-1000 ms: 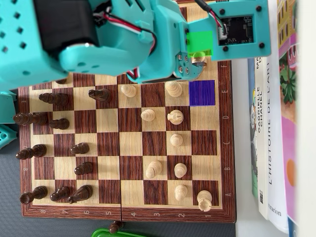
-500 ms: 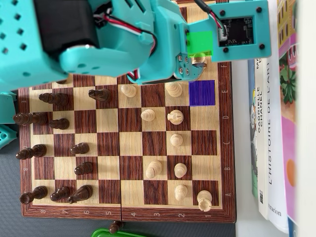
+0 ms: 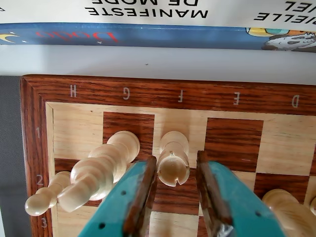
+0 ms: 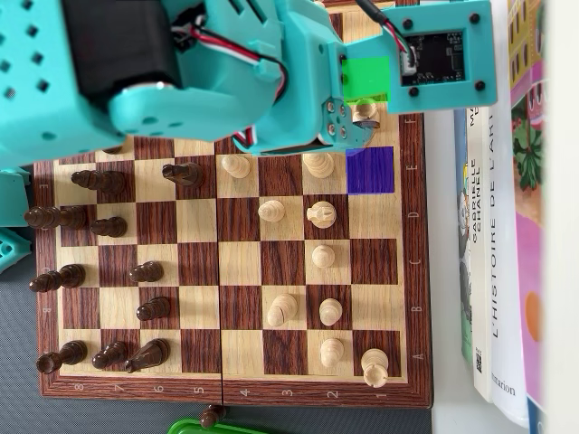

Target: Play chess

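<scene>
Pincer (image 3: 175, 170) brackets upright white rook (image 3: 173, 160).

Teal arm reaching low, fingers (image 3: 145, 190) parted, pointing downward

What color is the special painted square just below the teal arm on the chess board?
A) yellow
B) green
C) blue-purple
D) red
C: in the overhead view one square near the right edge of the chess board is blue-purple, just below the teal arm, while another is green and the rest are light or dark wood.
</scene>
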Robot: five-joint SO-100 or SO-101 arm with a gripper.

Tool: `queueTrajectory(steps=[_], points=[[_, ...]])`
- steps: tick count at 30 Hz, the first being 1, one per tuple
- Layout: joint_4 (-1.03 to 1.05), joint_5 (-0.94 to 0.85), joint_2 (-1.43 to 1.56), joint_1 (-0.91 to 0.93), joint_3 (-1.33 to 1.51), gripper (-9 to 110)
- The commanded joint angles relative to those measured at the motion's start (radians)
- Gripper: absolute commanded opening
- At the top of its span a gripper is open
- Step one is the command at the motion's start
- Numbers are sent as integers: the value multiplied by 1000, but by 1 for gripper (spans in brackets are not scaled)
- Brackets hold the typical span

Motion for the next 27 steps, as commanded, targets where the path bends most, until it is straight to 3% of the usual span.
queueTrajectory(steps=[1, 10, 27], points=[[-15, 0, 12, 11, -46, 13], [-15, 0, 32, 11, -55, 13], [-11, 0, 403, 38, 129, 13]])
